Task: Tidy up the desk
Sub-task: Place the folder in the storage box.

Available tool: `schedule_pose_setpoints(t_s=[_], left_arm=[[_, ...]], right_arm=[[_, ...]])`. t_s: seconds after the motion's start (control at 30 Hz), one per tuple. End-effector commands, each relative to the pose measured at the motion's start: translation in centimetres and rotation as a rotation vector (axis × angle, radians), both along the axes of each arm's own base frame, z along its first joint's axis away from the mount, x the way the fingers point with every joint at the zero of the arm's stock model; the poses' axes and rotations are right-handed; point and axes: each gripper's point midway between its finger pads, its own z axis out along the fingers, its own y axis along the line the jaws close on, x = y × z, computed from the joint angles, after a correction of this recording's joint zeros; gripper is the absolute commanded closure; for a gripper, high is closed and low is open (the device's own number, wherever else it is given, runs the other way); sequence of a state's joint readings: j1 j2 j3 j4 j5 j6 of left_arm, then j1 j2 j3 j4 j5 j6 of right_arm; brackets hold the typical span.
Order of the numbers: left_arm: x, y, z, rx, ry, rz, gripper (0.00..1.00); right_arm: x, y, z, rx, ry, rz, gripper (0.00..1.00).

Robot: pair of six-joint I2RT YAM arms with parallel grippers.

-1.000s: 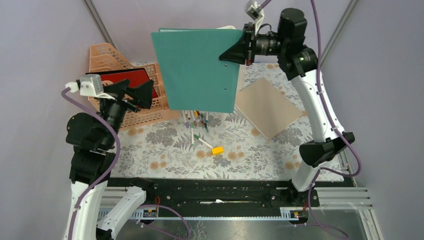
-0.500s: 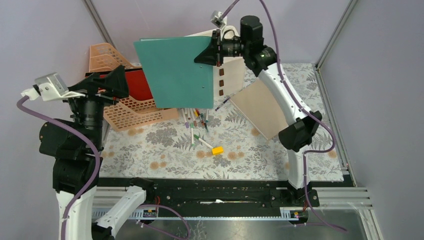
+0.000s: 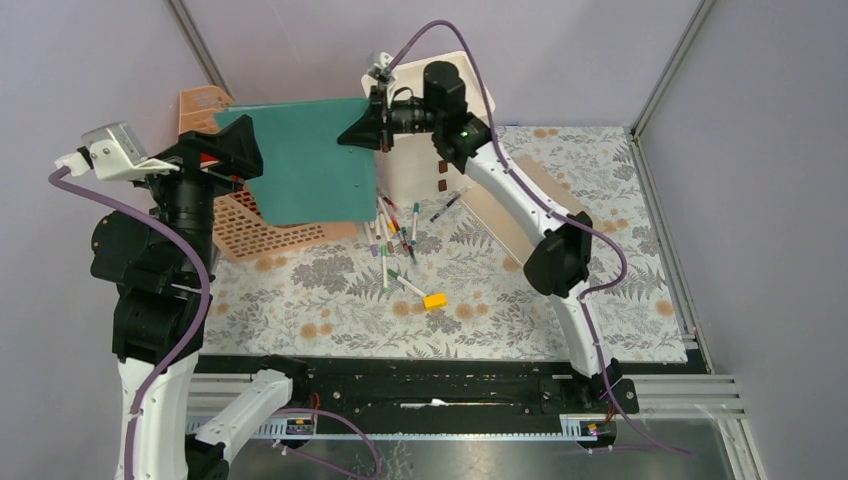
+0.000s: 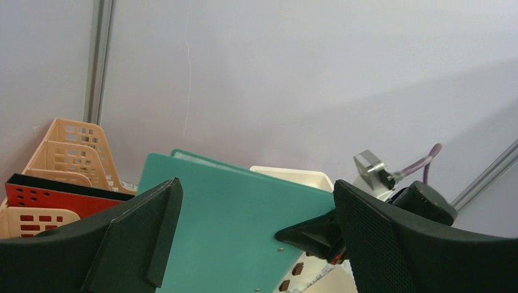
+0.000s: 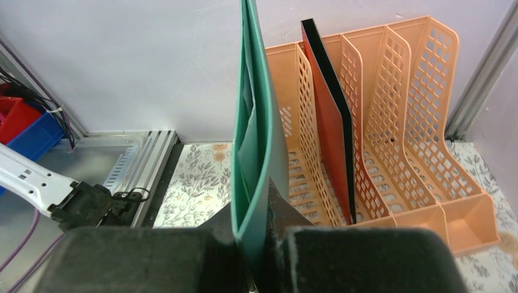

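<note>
– Worktop [image 3: 330,300] first: where does it sit?
– Under everything. Its fern-and-flower cloth runs from the black rail [image 3: 430,385] at 6 o'clock to the back wall [image 3: 300,40] at 12 o'clock in the top view.
– Which jaws are holding?
– Right jaws. They are pressed together on the green folder [image 3: 300,165], pinching its edge near the 2 o'clock corner. From the right wrist the folder stands upright and edge-on between them.
– And the left jaws?
– Spread wide, gripping nothing. They sit at the folder's 9 o'clock edge in the top view; from the left wrist the folder's face shows through the gap between them.
– Where is the folder over the worktop?
– Toward 11 o'clock, raised, overlapping the orange file rack [image 3: 270,225]. Whether its lower edge is inside a slot I cannot tell.
– Anything in the rack?
– A red folder [image 5: 327,122], upright in one slot, just at 3 o'clock of the green one in the right wrist view.
– What else lies on the cloth?
– Loose pens [image 3: 392,232] scattered at the folder's 5 o'clock corner; a yellow block [image 3: 435,300] at 6 o'clock of them, with a green-tipped pen [image 3: 403,281] just beside it. A tan board [image 3: 497,228] lies flat toward 2 o'clock, partly under the right arm [image 3: 555,260]. A cream panel [image 3: 410,175] with small brown cut-outs stands at 12 o'clock, behind the right jaws.
</note>
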State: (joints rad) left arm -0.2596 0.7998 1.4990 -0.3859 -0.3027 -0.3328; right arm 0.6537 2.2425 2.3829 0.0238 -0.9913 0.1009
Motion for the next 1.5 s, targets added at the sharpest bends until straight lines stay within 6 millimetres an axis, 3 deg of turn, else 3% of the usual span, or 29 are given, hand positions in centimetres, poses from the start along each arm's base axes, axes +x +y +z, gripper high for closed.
schedule_pose_setpoints(t_s=[0.0,0.27,0.53,0.87,1.17,1.37,1.47], left_arm=[[-1.1,0.9,3.4,0.015,-0.105,0.037,0.01],[-0.4,0.8,4.3,0.054,-0.105,0.047,0.01],[0.2,1.2,3.8,0.105,-0.088,0.084,0.01],[1.8,0.7,3.8,0.189,-0.072,0.09,0.01],[2.1,0.7,3.8,0.219,-0.079,0.099,0.01],[2.1,0.8,4.0,0.233,-0.085,0.103,0.01],[2.3,0.7,3.9,0.242,-0.082,0.103,0.01]], right_arm=[[-1.4,2.1,5.2,0.157,-0.21,0.001,1.0],[-1.0,4.3,4.6,0.197,-0.29,-0.024,1.0],[-3.2,1.9,6.8,0.202,-0.318,0.024,1.0],[-2.9,0.5,9.9,0.237,-0.385,-0.015,1.0],[-0.8,1.9,7.3,0.214,-0.355,-0.054,1.0],[-1.5,1.2,8.9,0.233,-0.39,-0.051,1.0],[-1.7,1.2,8.7,0.231,-0.377,-0.039,1.0]])
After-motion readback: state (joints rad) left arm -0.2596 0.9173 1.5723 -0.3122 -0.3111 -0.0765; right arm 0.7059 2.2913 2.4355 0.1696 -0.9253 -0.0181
